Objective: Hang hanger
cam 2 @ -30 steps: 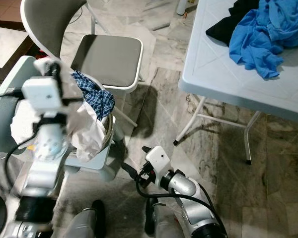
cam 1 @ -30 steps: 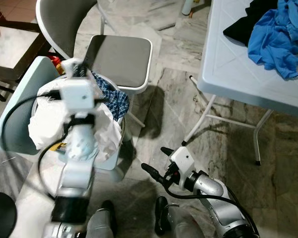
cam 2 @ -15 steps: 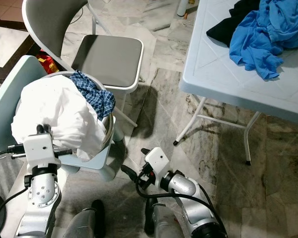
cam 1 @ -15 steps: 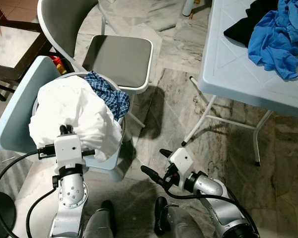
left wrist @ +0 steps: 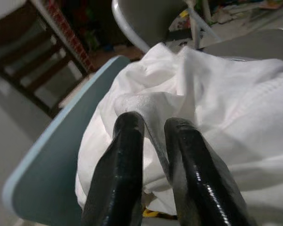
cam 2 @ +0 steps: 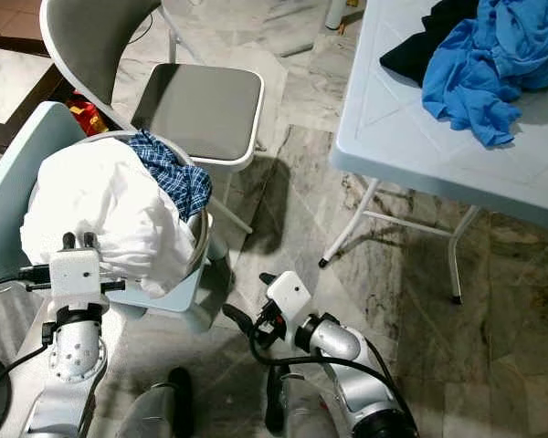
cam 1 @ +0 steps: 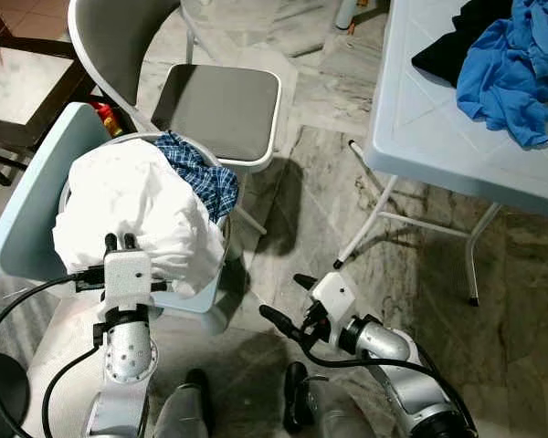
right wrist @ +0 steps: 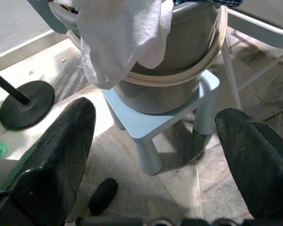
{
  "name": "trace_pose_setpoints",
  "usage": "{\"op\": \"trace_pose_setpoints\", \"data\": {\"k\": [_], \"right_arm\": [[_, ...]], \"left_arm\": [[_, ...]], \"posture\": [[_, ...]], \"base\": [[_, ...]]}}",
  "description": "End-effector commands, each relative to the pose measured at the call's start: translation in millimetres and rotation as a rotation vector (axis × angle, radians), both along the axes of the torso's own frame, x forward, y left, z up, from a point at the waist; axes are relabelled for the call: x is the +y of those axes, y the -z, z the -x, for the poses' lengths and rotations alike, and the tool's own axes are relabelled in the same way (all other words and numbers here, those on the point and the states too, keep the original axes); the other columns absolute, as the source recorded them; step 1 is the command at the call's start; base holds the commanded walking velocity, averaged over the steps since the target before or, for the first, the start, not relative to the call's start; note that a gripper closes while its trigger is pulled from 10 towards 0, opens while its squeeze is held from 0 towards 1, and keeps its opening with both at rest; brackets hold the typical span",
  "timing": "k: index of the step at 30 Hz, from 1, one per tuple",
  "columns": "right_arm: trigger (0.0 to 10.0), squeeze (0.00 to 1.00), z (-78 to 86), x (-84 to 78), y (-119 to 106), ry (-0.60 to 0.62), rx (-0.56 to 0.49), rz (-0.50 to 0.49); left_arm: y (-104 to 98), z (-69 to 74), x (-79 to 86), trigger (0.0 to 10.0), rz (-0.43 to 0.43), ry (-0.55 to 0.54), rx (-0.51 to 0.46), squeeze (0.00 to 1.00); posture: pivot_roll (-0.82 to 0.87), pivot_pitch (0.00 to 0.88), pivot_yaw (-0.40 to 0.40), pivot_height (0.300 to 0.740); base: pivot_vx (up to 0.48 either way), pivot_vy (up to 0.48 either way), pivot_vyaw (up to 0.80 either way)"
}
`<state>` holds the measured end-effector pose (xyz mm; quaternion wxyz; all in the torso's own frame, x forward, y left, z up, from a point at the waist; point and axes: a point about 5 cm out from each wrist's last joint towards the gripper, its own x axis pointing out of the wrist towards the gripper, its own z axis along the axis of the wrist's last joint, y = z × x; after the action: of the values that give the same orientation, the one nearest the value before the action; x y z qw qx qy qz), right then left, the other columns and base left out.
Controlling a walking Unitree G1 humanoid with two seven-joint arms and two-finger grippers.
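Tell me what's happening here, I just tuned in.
The robot stands over a laundry bucket set on a small pale blue stool. Its left claw is at the white cloth heaped on top, fingers nearly together against the fabric, though a grip isn't clear. The right claw hangs open and low above the floor. A blue plaid garment lies in the bucket too. I can't make out a hanger.

cloth (cam 1: pixel 132 196): white | shirt (cam 1: pixel 204 175): blue-white checked | seat (cam 1: pixel 221 109): grey, white-rimmed | table (cam 1: pixel 429 137): pale blue-white | garment (cam 1: pixel 511 68): bright blue | garment beside it (cam 1: pixel 452 41): black | floor (cam 1: pixel 320 210): grey-brown marbled | stool (right wrist: pixel 165 120): light blue
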<state>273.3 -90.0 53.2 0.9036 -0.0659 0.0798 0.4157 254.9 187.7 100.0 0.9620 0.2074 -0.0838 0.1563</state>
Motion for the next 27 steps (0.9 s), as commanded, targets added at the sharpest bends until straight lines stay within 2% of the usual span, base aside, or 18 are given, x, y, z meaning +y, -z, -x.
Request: {"op": "trace_pose_setpoints", "data": {"k": [1,2,3,7,12,15,17,19,23,27], "right_arm": [[10.0,0.00,5.5,-1.7,8,-0.003,0.030,0.009],[10.0,0.00,5.5,-1.7,8,-0.003,0.030,0.009],[10.0,0.00,5.3,-1.5,8,-0.003,0.029,0.009],[10.0,0.00,5.1,-0.7,8,-0.004,0.029,0.007],[10.0,0.00,4.8,-0.2,8,-0.006,0.029,0.006],[10.0,0.00,5.2,0.0,9,-0.004,0.031,0.004],[10.0,0.00,5.7,0.3,10,-0.004,0.034,0.004],[10.0,0.00,5.9,0.4,10,-0.004,0.034,0.004],[10.0,0.00,5.3,0.9,10,-0.002,0.036,0.004],[10.0,0.00,4.6,0.4,10,0.000,0.035,0.004]], "left_arm": [[7,9.1,-2.2,10.0,-0.027,0.018,0.024,1.00],[7,9.1,-2.2,10.0,-0.027,0.018,0.024,1.00],[13,13.1,-0.4,10.0,0.013,0.010,0.046,1.00],[21,22.9,3.6,10.0,0.028,-0.004,0.075,1.00],[18,29.6,-1.7,10.0,0.024,0.031,0.072,1.00],[19,38.1,1.8,10.0,0.088,0.004,0.095,1.00],[16,36.3,5.9,10.0,0.132,-0.022,0.086,1.00],[15,35.5,6.6,10.0,0.136,-0.025,0.081,1.00],[-6,28.2,8.7,10.0,0.223,-0.063,-0.012,1.00],[-13,22.1,8.4,10.0,0.292,-0.068,-0.032,1.00]], "posture": [[-0.04,0.317,-0.089,0.740],[-0.04,0.317,-0.089,0.740],[-0.04,0.316,-0.089,0.740],[-0.03,0.317,-0.085,0.740],[-0.03,0.318,-0.084,0.740],[-0.03,0.321,-0.079,0.740],[-0.03,0.320,-0.079,0.740],[-0.03,0.320,-0.079,0.740],[-0.03,0.317,-0.077,0.740],[-0.03,0.315,-0.078,0.740]], "base": [[0.000,0.000,0.00],[0.000,0.000,0.00],[0.000,0.000,0.00],[0.000,0.000,0.00],[0.000,0.000,0.00],[0.000,0.000,0.00],[0.000,0.000,0.00],[0.000,0.000,0.00],[0.000,0.000,0.00],[0.000,0.000,0.00]]}}
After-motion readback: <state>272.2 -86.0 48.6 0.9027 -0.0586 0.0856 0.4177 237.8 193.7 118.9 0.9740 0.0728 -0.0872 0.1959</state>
